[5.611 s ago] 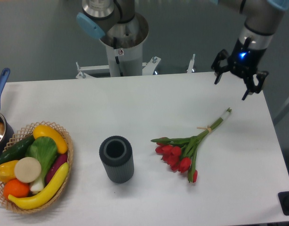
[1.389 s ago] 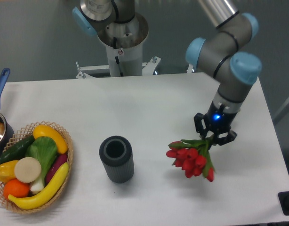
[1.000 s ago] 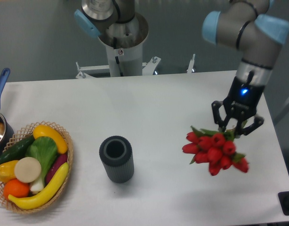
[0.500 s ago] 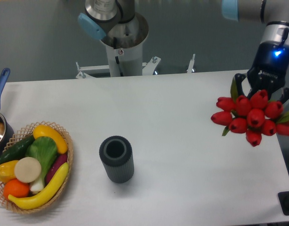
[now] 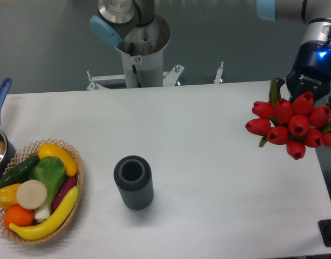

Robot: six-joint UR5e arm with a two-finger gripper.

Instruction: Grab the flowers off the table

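Note:
The flowers (image 5: 292, 124), a bunch of red tulips, hang in the air over the right edge of the white table (image 5: 198, 145), heads pointing toward the camera. Their green stems run up behind the blooms into my gripper (image 5: 304, 96), which is shut on them. The fingertips are mostly hidden by the tulip heads. Green leaves show at the top, left and right of the bunch.
A dark grey ribbed cylinder vase (image 5: 133, 182) stands upright at the table's middle. A wicker basket (image 5: 74, 162) of fruit and vegetables sits at the front left. A pot with a blue handle (image 5: 0, 102) is at the left edge. The arm's base (image 5: 138, 48) stands behind the table.
The gripper came down from the back right onto the stems of the lying flowers, closed, and lifted them up and to the right. Since half a second ago they rose only slightly.

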